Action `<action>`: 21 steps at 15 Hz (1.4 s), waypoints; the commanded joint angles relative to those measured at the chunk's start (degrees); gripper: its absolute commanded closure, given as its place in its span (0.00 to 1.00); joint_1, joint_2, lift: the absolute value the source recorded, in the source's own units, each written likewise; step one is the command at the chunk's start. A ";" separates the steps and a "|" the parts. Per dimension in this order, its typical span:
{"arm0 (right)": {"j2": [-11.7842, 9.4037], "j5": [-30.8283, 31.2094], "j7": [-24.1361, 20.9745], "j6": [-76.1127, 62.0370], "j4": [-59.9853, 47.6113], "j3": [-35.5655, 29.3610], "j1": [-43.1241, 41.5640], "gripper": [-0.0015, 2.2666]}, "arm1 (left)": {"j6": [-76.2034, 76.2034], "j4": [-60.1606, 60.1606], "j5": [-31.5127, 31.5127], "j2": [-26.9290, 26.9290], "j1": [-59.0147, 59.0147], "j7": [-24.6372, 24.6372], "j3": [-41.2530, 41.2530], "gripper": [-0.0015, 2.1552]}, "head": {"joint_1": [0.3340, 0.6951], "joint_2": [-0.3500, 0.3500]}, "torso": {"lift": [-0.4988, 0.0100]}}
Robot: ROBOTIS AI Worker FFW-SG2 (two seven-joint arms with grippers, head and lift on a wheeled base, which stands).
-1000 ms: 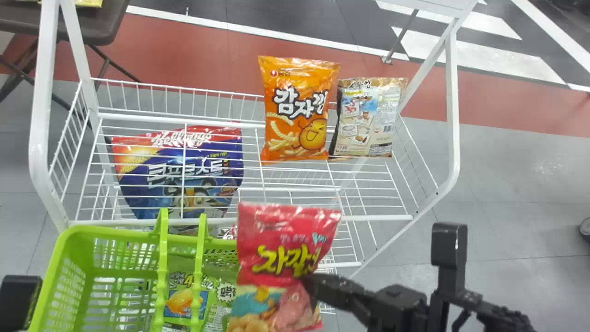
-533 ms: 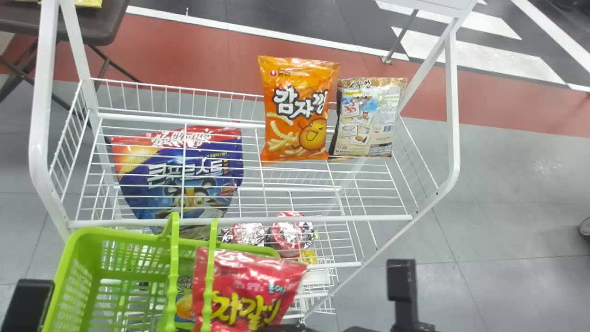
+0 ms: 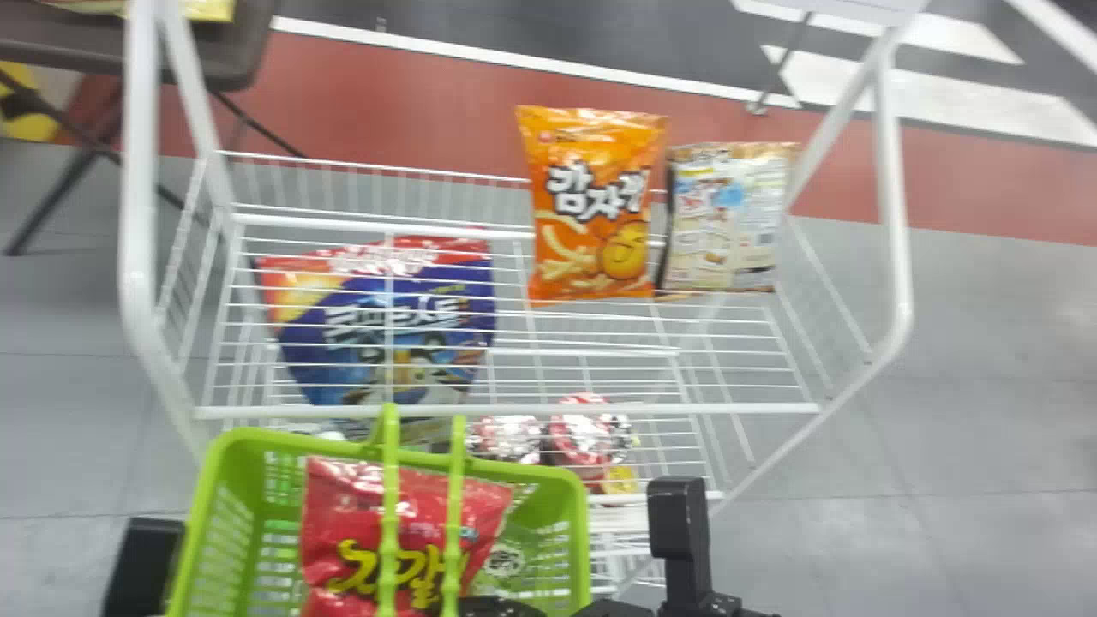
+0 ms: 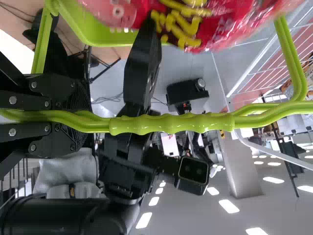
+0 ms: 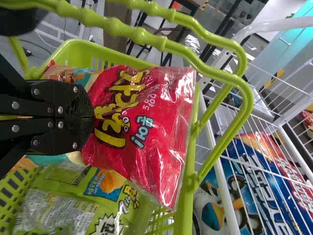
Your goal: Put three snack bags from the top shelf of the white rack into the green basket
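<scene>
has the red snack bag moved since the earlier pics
Yes: against the white rack in the head view, the red snack bag has shifted left and down.

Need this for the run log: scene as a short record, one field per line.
right_gripper: right gripper shut on the red snack bag
red_bag_position: over the green snack bag, in the basket opening
left_gripper: left gripper shut on the basket handle
basket: green basket, in front of the white rack
top_shelf: orange bag, beige bag
lower_tier: blue bag
</scene>
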 commanded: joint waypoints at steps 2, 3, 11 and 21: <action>-0.23 1.59 -0.84 -0.85 4.89 0.80 -2.55 0.56 | 0.42 -0.09 0.00 0.09 0.01 0.24 0.03 0.99 | 1.00 0.23 | 0.98; -0.31 1.33 -0.84 -0.68 4.71 -0.44 -2.55 0.15 | 0.42 -0.09 -0.08 0.09 0.01 0.33 0.20 0.99 | 1.00 0.24 | 0.98; -0.31 -5.53 3.02 6.71 -1.88 -13.00 -0.61 0.02 | 0.42 -0.44 -0.26 0.01 -0.08 1.03 -0.06 0.99 | 1.00 0.01 | 0.98; 0.74 1.33 -3.66 -41.98 11.22 -20.91 -15.64 0.02 | 0.42 -0.35 -0.26 0.09 0.10 1.03 -0.77 0.99 | 1.00 0.00 | 0.98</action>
